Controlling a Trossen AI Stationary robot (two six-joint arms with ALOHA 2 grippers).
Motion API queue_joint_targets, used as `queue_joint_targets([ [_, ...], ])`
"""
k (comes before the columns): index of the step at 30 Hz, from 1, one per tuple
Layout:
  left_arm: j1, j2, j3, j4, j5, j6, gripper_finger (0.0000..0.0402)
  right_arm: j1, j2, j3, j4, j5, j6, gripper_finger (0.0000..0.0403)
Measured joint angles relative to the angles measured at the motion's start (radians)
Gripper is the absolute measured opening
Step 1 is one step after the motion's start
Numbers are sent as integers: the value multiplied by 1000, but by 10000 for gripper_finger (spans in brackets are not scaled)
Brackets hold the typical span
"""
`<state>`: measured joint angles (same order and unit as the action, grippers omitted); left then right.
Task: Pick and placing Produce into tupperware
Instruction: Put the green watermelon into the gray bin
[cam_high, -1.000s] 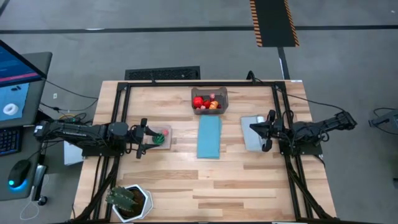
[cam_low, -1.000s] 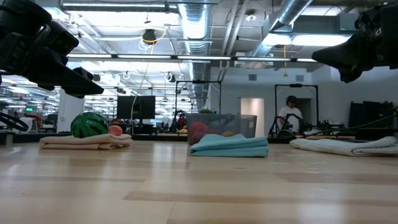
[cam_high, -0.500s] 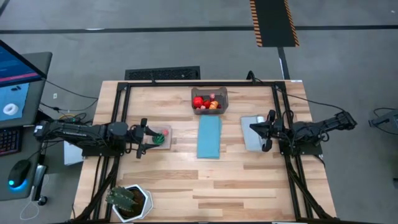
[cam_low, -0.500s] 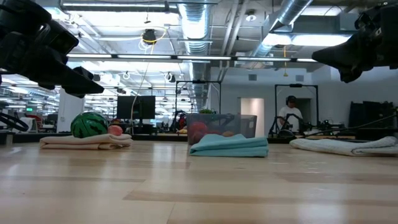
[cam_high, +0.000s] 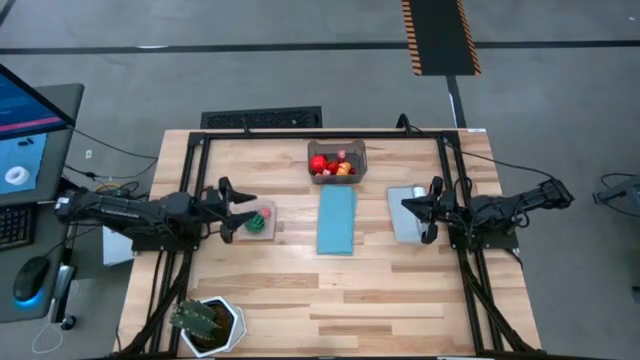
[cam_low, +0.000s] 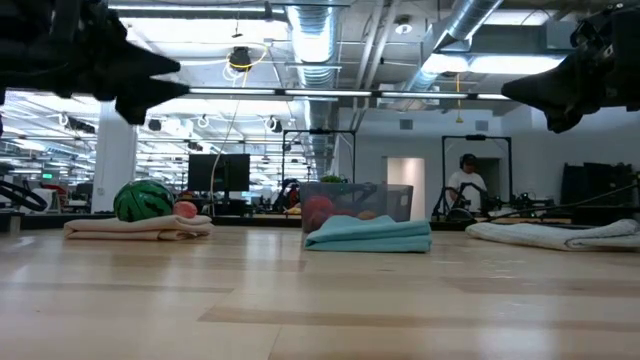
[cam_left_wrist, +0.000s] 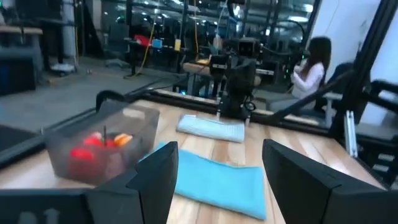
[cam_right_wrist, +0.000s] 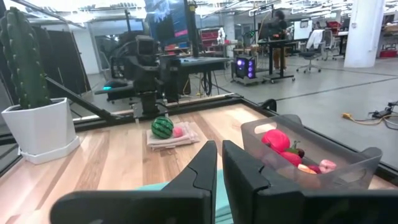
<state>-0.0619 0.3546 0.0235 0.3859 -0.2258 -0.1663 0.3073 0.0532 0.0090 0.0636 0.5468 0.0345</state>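
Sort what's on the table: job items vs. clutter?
Job:
tupperware, red and orange produce already inside
green melon and pink piece on the tan mat
left gripper, open, beside them

Clutter:
blue mat
grey mat
potted plant

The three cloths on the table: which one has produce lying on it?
The tan cloth beside the left gripper: a small green melon and a pink piece rest on it. The blue cloth and the grey cloth are bare.
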Motion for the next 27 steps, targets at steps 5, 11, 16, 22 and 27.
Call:
queue_joint_targets([
  [5, -106, 91, 140, 5, -144, 106, 224, 0, 0, 0, 0, 0, 0, 49],
  [11, -236, 330, 369, -182, -548, 75, 224, 0, 0, 0, 0, 0, 0, 49],
  [16, -312, 551, 536, -199, -736, 73, 224, 0, 0, 0, 0, 0, 0, 49],
  [22, -344, 823, 804, -476, -837, -69, 224, 0, 0, 0, 0, 0, 0, 50],
  [27, -336, 1012, 991, -737, -897, -399, 224, 0, 0, 0, 0, 0, 0, 50],
])
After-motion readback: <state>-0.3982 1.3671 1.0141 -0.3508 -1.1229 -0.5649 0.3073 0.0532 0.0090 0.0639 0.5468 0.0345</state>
